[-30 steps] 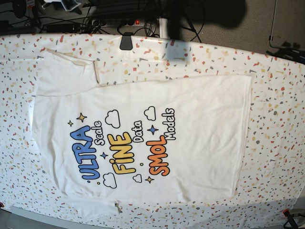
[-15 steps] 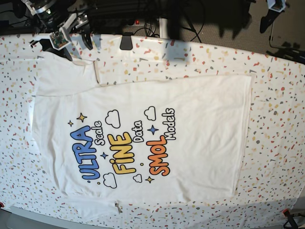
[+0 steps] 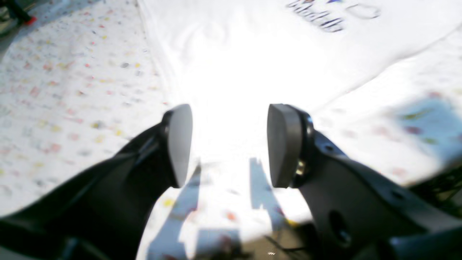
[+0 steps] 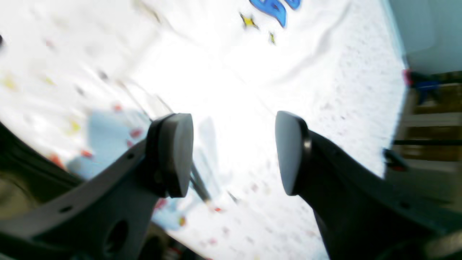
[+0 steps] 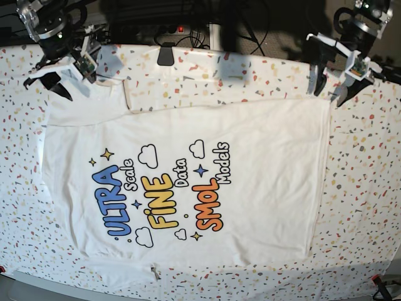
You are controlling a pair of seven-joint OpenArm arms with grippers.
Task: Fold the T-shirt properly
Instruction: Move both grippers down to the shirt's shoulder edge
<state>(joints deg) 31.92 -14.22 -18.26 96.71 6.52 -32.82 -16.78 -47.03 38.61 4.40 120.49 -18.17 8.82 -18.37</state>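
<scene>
From the base view I see the T-shirt [image 5: 188, 182] spread flat, print up, across the middle of the speckled table cover [image 5: 369, 188]. Its printed words run sideways, with the hem edge toward the right and a sleeve toward the far left corner. The right gripper [image 5: 71, 83] hangs over that far left sleeve, its fingers spread and nothing between them. The left gripper [image 5: 328, 86] hangs at the far right, just above the shirt's far hem corner, also spread and empty. A black clamp [image 5: 166, 54] sits on the table's far edge between the two arms.

The left wrist view is blurred and washed out by glare. I can make out both dark pads [image 3: 285, 144] of the left gripper [image 3: 229, 144] standing well apart, with bright white shirt cloth [image 3: 252, 65] showing in the gap. A bit of dark lettering shows at the top, and speckled cover [image 3: 65, 90] lies to the left. I think the pads are above the cloth rather than touching it, but the blur keeps me from being sure.

In the right wrist view, the right gripper [image 4: 232, 153] is likewise wide, its pads [image 4: 177, 155] separated with nothing clamped. White shirt [image 4: 223, 72] fills the gap; blue lettering and small yellow stars sit at the top, and cover [image 4: 353, 108] lies to the right.
</scene>
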